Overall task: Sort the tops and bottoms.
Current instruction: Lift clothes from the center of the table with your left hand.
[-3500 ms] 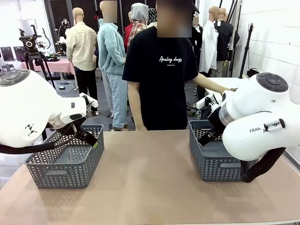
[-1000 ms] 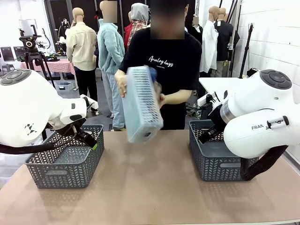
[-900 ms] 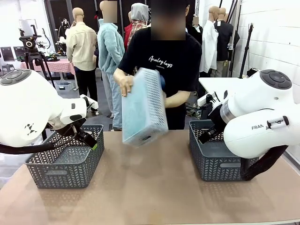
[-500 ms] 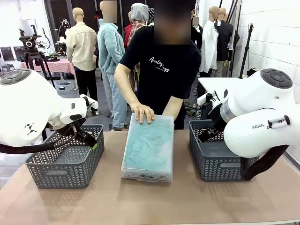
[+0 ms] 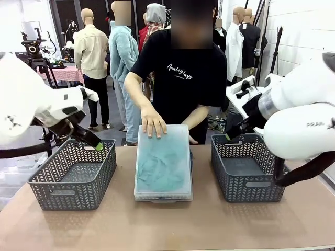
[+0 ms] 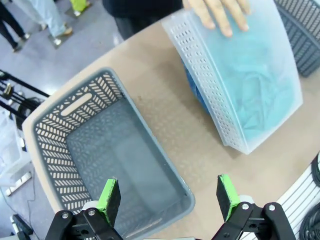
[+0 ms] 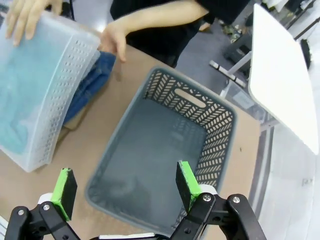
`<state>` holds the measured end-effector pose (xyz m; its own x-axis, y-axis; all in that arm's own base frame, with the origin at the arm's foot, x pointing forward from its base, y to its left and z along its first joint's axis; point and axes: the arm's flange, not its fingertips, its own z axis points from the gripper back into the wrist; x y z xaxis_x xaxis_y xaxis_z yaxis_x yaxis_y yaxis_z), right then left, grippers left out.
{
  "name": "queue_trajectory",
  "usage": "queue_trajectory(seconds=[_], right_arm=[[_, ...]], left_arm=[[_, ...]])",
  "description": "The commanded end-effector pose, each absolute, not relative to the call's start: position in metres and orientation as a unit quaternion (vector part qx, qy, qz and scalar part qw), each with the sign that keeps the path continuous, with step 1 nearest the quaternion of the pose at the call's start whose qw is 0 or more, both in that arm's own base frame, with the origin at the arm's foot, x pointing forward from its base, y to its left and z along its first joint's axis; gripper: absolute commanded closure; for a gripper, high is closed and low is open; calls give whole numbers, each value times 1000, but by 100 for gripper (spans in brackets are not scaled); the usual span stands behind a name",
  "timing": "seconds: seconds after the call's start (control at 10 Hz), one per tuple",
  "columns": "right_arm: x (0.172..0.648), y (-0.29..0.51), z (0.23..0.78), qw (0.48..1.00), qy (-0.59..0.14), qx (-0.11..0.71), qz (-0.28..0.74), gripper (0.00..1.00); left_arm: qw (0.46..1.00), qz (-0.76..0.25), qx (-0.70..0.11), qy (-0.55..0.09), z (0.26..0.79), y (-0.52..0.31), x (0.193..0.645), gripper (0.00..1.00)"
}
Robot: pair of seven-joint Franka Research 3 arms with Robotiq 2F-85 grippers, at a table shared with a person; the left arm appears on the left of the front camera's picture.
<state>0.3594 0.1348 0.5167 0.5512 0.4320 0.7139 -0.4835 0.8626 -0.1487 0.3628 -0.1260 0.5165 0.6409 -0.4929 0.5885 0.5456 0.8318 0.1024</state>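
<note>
Two grippers are hanging open, left gripper [image 6: 167, 198] over left basket [image 5: 73, 180], right gripper [image 7: 125, 189] over right basket [image 5: 246, 183] | teal top [image 6: 255, 95] and denim shorts [image 7: 92, 82] are lying under upturned bin [image 5: 162, 194] mid-table | person's hand [image 5: 153, 124] is pressing it toward far edge | reaching now is probably risking collision with that hand.

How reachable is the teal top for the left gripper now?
Probably not: the teal top lies under an overturned translucent bin with the person's hand on it; the open left gripper hovers above its grey basket.

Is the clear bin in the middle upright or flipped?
Flipped: the clear bin lies base-up under the person's hand, denim poking out beneath.
</note>
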Motion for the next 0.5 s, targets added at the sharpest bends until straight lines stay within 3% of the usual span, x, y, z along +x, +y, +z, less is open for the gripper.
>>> queue_trajectory(seconds=[0.0, 0.4], right_arm=[[330, 107, 511, 875, -405, 74, 253, 0], [338, 93, 503, 885, -386, 92, 241, 0]], left_arm=[[895, -306, -83, -313, 528, -108, 357, 0], [903, -296, -102, -295, 521, -112, 363, 0]])
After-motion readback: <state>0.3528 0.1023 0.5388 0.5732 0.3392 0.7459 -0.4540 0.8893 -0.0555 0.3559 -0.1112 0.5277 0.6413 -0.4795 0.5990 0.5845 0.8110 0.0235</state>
